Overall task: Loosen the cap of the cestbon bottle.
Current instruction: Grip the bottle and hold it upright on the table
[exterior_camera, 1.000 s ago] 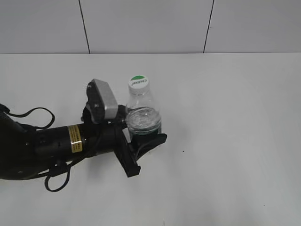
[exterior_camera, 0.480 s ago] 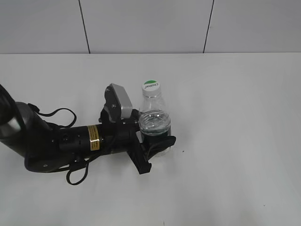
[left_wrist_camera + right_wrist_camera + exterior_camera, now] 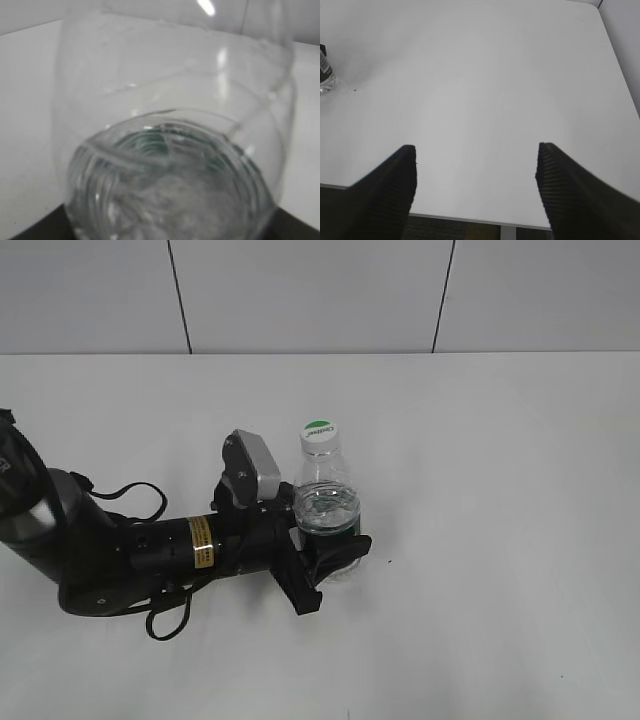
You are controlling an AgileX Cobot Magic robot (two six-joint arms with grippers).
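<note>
holding the cestbon bottle (image 3: 326, 512) upright on the white surface (image 3: 500, 490), cap (image 3: 319, 434) untouched.
left fingers (image 3: 335, 552) clamp its green label band; right fingers (image 3: 475, 190), spread wide and empty, sit well away, so loosening seems yet to begin.

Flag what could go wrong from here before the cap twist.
1. The left gripper clamps the small clear plastic water bottle low, at its dark green label; twisting the white screw cap high above could tip the bottle or spin it in the jaws.
2. The right gripper is open and far away over bare white table; a long approach might knock the neck.
</note>
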